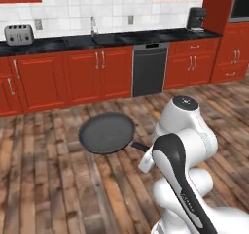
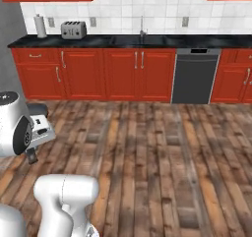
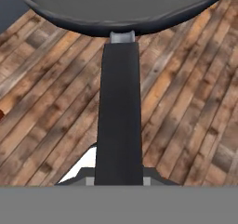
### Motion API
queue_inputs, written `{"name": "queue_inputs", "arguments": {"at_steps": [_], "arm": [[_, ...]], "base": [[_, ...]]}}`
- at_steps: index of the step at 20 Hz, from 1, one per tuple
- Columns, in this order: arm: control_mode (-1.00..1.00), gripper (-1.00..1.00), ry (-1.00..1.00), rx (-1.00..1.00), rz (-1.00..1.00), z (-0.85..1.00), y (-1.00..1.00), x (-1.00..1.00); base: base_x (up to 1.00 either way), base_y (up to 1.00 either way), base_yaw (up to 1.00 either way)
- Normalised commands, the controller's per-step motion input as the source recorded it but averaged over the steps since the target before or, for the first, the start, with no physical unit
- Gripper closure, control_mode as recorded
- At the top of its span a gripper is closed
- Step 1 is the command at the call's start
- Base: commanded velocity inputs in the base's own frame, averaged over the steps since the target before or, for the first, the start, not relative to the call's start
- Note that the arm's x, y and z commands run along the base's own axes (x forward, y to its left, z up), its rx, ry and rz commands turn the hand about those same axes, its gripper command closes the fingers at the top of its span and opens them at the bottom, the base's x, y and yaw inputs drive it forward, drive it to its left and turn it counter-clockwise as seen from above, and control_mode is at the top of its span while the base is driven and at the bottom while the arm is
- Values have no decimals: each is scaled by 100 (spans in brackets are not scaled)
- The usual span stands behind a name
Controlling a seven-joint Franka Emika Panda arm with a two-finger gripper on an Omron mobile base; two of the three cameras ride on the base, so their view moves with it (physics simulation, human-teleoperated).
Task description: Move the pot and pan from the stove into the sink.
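Note:
The pan [image 1: 107, 132], shallow, round and black, hangs level above the wooden floor. Its long black handle [image 3: 120, 121] runs straight back into my gripper [image 3: 119, 181], which is shut on the handle's end. In the left base view my gripper [image 1: 147, 154] sits just right of the pan, partly behind my white arm. The sink [image 1: 106, 38] lies in the black countertop along the far wall, under a silver faucet [image 1: 93, 24]; the sink [image 2: 140, 40] also appears in the right base view. The pot and the stove are out of view.
Red cabinets [image 2: 123, 74] line the far wall under the counter. A dark dishwasher [image 1: 150, 69] stands right of the sink. On the counter are a toaster [image 1: 18, 34], a coffee machine [image 1: 196, 19] and a paper towel roll [image 2: 41, 25]. Open wooden floor [image 2: 162, 152] lies between me and the counter.

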Motion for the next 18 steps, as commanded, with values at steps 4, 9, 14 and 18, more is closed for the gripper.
{"name": "queue_inputs", "arguments": {"at_steps": [4, 9, 14, 18], "arm": [[100, 100, 0, 0, 0, 0, 0, 0], [100, 100, 0, 0, 0, 0, 0, 0], [100, 100, 0, 0, 0, 0, 0, 0], [100, 100, 0, 0, 0, 0, 0, 0]], "base": [[100, 41, -4], [100, 44, -2], [100, 44, 0], [100, 42, 0]]}}
